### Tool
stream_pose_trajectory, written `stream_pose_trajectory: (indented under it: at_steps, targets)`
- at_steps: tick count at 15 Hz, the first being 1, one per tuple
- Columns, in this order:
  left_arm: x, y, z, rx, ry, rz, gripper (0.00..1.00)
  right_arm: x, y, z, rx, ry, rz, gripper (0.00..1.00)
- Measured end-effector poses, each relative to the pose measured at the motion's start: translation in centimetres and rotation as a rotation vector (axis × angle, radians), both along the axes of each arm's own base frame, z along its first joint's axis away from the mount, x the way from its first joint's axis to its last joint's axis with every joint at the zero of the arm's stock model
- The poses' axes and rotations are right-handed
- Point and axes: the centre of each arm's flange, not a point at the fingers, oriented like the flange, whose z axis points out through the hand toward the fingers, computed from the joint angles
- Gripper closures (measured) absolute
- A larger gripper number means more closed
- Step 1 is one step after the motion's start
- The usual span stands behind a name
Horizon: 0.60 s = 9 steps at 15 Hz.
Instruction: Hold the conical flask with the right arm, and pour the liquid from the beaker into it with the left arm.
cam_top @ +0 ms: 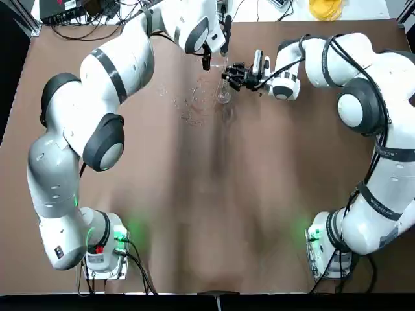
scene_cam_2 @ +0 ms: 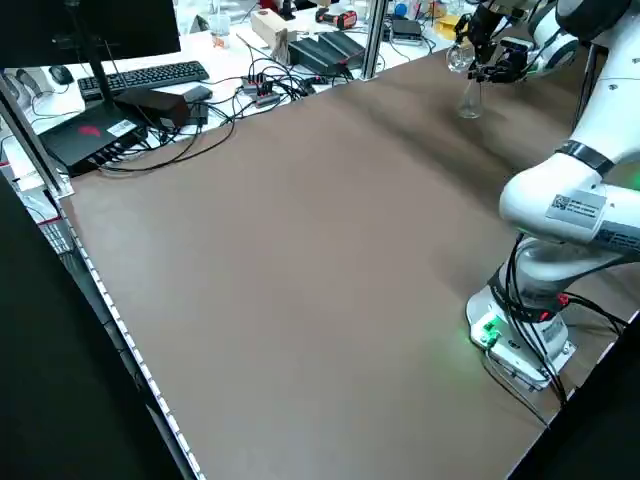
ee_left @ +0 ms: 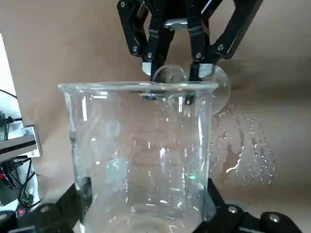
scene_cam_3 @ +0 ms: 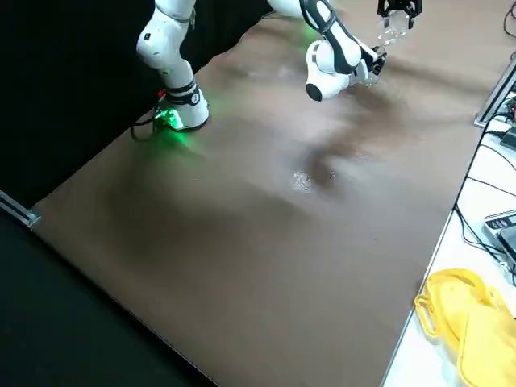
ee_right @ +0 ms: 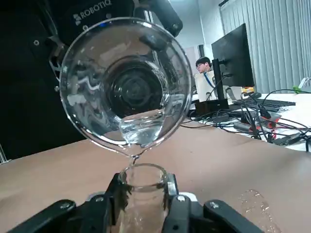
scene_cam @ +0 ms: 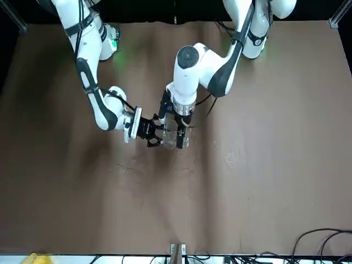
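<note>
Conical flask point(ee_right: 143, 213) of clear glass, upright, neck clamped in the black right gripper point(cam_top: 227, 75), which reaches in from 3 o'clock (overhead). Clear straight-sided glass beaker point(ee_right: 126, 82), gripped by the black left gripper point(ee_left: 148, 201), tips directly above; liquid stream meets flask mouth, so lip-over-neck alignment likely governs the pour.

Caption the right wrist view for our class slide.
A tilted beaker pours clear liquid into the conical flask held in the right claw.
</note>
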Motion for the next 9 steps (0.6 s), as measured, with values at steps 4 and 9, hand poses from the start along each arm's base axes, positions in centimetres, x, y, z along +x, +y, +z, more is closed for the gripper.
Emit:
stream_pose_trajectory:
  at_steps: [4,9]
  targets:
    - [0.01,0.01,0.0,0.0,0.0,0.0,0.02,-0.3,-0.06,-0.3,-0.004,0.007,0.001,0.61]
    - [-0.04,-0.06,-0.01,-0.034,0.022,0.05,0.02,-0.44,0.14,-0.34,-0.004,0.008,0.005,0.61]
